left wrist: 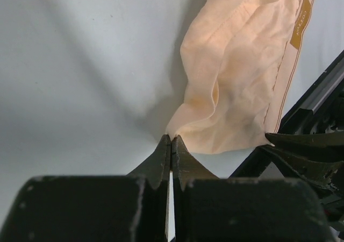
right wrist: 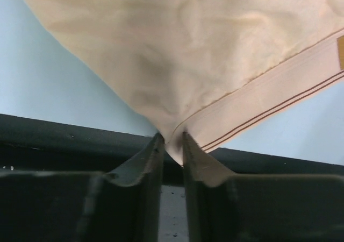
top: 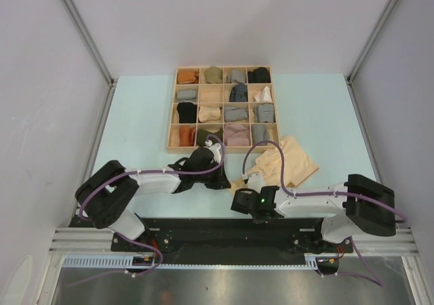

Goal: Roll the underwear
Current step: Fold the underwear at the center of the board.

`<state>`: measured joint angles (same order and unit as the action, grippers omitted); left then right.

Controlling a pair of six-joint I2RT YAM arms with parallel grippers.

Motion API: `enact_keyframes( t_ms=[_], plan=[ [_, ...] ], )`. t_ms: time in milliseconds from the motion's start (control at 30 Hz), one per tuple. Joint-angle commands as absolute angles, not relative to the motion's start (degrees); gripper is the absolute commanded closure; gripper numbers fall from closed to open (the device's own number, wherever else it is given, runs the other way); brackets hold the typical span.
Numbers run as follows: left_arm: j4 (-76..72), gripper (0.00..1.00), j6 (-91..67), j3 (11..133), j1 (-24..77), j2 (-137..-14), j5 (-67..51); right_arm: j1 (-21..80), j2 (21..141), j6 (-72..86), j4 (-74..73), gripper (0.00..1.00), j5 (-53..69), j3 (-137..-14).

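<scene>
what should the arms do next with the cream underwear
Probably lift and draw the two corners apart to flatten the underwear: both the left end effector and right end effector pinch a corner, and the cloth lies wrinkled.

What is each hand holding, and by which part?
Both hold the cream underwear: the right hand pinches a waistband corner, the left hand another corner.

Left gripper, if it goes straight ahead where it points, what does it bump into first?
The left gripper, jaws shut, would meet the pale cream cloth underwear first; its corner lies right at the gripper's tip, perhaps already touching.
</scene>
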<state>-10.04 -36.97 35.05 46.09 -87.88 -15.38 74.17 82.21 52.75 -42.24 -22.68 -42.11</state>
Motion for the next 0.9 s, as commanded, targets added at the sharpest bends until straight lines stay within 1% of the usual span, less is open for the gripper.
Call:
enact_keyframes(
  t_ms=[0,33,67,133,300,467,600,867],
  plan=[
    [-10.02,1.00,-35.60,37.00,45.70,-87.98,-16.79,74.44,85.43,55.99,-47.11,0.84,-26.10,-41.13],
    [-9.85,1.00,-35.60,37.00,45.53,-87.72,-16.96,74.53,85.69,55.64,-46.94,0.87,-26.02,-41.22],
    [-9.67,1.00,-35.51,36.74,45.35,-87.28,-16.96,74.88,85.61,55.11,-46.41,0.94,-25.84,-41.48],
    [-9.06,1.00,-35.77,35.69,44.48,-85.44,-17.05,75.41,85.34,53.53,-45.97,1.00,-25.05,-43.15],
    [-5.73,1.00,-36.74,31.12,42.02,-76.49,-15.21,78.65,84.02,48.44,-41.75,1.00,-21.46,-48.68],
    [-0.54,1.00,-36.83,27.25,41.04,-69.71,-13.80,80.06,85.86,46.58,-40.08,1.00,-17.76,-54.48],
    [2.63,1.00,-37.44,24.88,40.52,-65.05,-12.31,81.03,87.89,45.44,-37.80,1.00,-15.21,-57.04],
    [13.08,1.00,-36.92,23.38,35.07,-52.30,-12.04,81.48,88.33,45.53,-31.82,1.00,-11.34,-59.41]
  ],
)
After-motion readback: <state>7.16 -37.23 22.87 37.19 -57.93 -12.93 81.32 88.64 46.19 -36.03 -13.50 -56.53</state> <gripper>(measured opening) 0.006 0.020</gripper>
